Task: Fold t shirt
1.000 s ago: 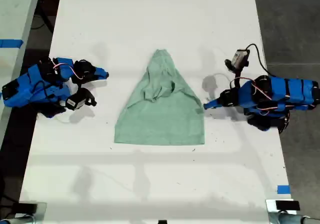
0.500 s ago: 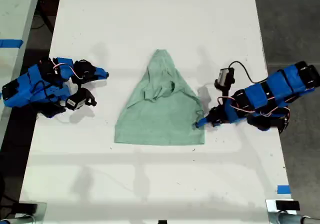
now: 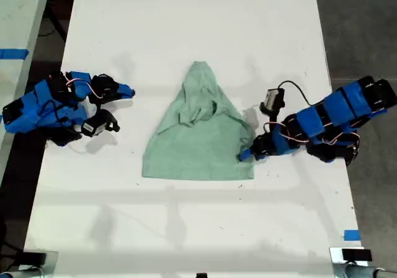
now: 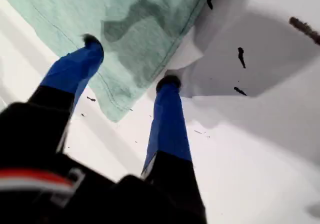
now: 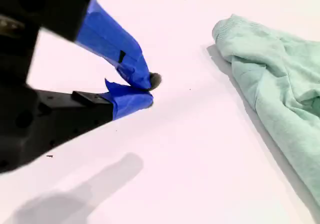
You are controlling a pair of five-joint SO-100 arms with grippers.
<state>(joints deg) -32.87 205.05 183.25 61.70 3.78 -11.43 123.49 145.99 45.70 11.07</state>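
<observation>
The pale mint-green t shirt (image 3: 198,138) lies flat mid-table, narrow bunched end toward the exterior view's top, wide straight hem toward its bottom. My first gripper (image 3: 244,156) reaches in from the exterior view's right and is open at the hem's corner. In the first wrist view, my first gripper (image 4: 130,61) has one blue finger (image 4: 75,69) over the t shirt (image 4: 135,19) and the other beside its edge. At the exterior view's left, my second gripper (image 3: 129,92) rests well apart from the cloth. My second gripper (image 5: 147,90) is shut on nothing, the t shirt (image 5: 270,69) beyond it.
The white table (image 3: 198,228) ends in dark floor on both sides of the exterior view. A blue tape mark (image 3: 351,234) sits near the exterior view's lower right, and another (image 3: 12,54) lies on a neighbouring surface at its left. Small dark specks (image 4: 241,54) dot the tabletop.
My first arm has swung toward the t shirt and down, bringing its open gripper from beside the cloth's edge to the hem corner. My second arm has not moved.
</observation>
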